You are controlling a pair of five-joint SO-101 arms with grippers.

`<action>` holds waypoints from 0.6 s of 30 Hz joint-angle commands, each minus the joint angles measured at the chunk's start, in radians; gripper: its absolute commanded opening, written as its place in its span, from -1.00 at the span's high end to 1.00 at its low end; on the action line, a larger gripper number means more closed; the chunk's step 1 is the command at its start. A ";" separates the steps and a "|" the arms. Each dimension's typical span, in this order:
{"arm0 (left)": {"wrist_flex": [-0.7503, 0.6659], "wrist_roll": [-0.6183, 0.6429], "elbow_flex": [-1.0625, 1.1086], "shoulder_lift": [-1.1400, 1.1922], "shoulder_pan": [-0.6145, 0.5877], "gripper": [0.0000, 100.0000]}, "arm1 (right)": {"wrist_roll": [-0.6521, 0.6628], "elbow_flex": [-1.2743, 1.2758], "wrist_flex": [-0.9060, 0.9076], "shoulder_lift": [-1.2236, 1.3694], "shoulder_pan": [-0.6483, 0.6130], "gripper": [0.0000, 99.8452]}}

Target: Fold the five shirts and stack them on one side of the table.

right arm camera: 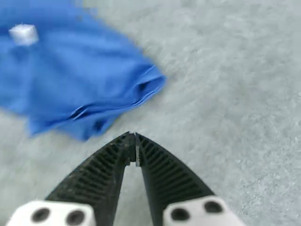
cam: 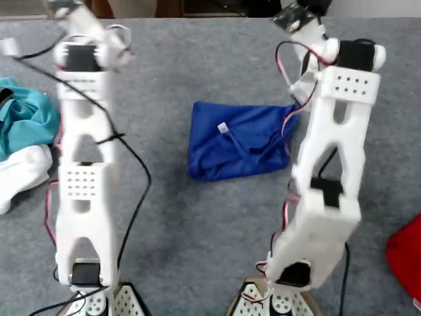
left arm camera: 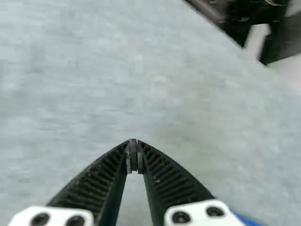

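Note:
A blue shirt (cam: 240, 141) lies folded in a rough rectangle at the middle of the grey table, a white tag on top. The right wrist view has the same blue shirt (right arm camera: 70, 80) just beyond my right gripper (right arm camera: 132, 149), which is shut with nothing in it above bare table. My left gripper (left arm camera: 132, 155) is also shut and holds nothing, over grey table near the far edge. A crumpled teal shirt (cam: 26, 115) and a white shirt (cam: 20, 171) lie at the left edge. A red shirt (cam: 408, 253) shows at the right edge.
Both white arms rise from the near edge, the left arm (cam: 82, 191) beside the teal and white shirts, the right arm (cam: 329, 178) beside the blue shirt. Dark furniture (left arm camera: 254, 23) stands beyond the table's far edge.

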 commanded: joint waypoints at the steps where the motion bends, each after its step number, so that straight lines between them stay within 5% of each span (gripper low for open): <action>1: 0.046 -0.077 -0.003 -0.076 -0.149 0.96 | 0.058 0.309 0.006 -0.286 -0.077 0.78; 8: 0.044 -0.138 0.288 -0.071 -0.371 0.96 | 0.129 0.638 -0.026 -0.461 -0.216 0.55; 18: -0.132 -0.109 0.540 0.090 -0.250 0.96 | 0.101 0.610 -0.028 -0.328 -0.381 0.55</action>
